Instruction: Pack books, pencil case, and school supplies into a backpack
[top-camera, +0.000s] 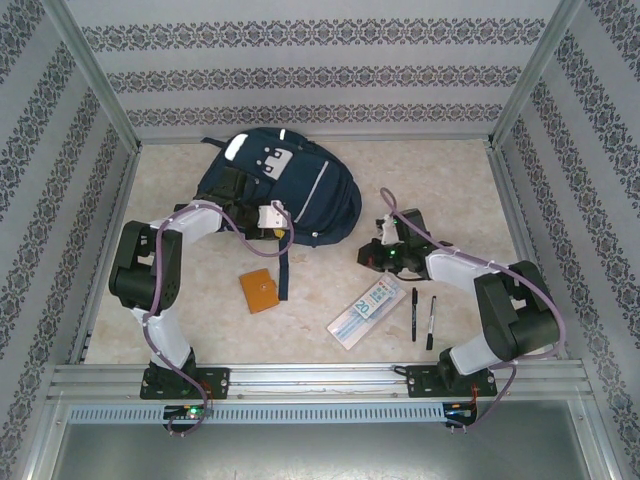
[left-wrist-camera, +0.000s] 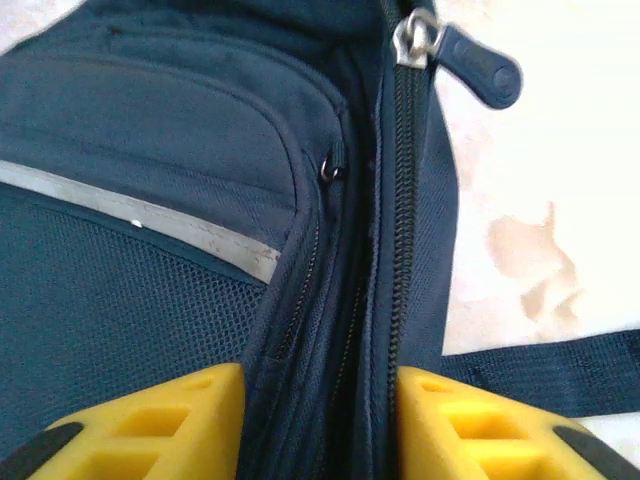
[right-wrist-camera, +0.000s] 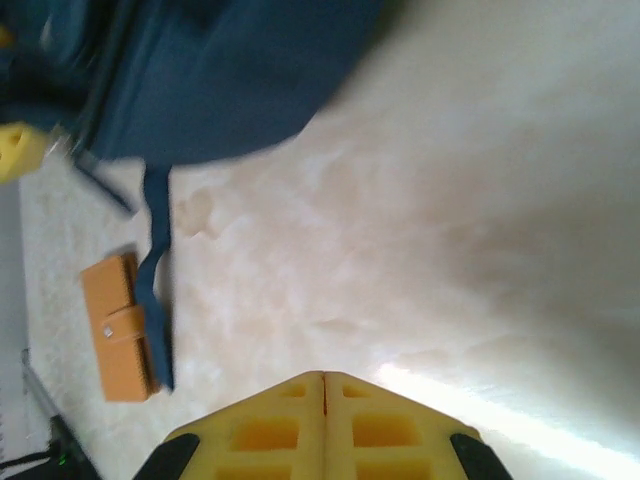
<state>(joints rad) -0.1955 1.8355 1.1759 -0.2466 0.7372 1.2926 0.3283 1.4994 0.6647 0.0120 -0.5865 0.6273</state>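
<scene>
We hold our left gripper spread astride the zip seam of the backpack, at the far middle of the table, likely to open it, while our right gripper hangs pressed together and empty, and the notebook, pencil case and pens wait toward the near edge.

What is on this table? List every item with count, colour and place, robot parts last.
backpack: one, navy with white patches, far centre of the table, a strap trailing beside the notebook.
notebook: one, orange-brown, near side of the backpack, left of the pencil case.
pencil case: one, pale translucent with teal print, right of the notebook.
pens: two, one black and one white with dark ends, side by side right of the pencil case.
table: one, beige marbled.
left gripper: one, yellow fingers, open astride the backpack's zip.
right gripper: one, yellow fingers, shut, empty, above bare table.
</scene>
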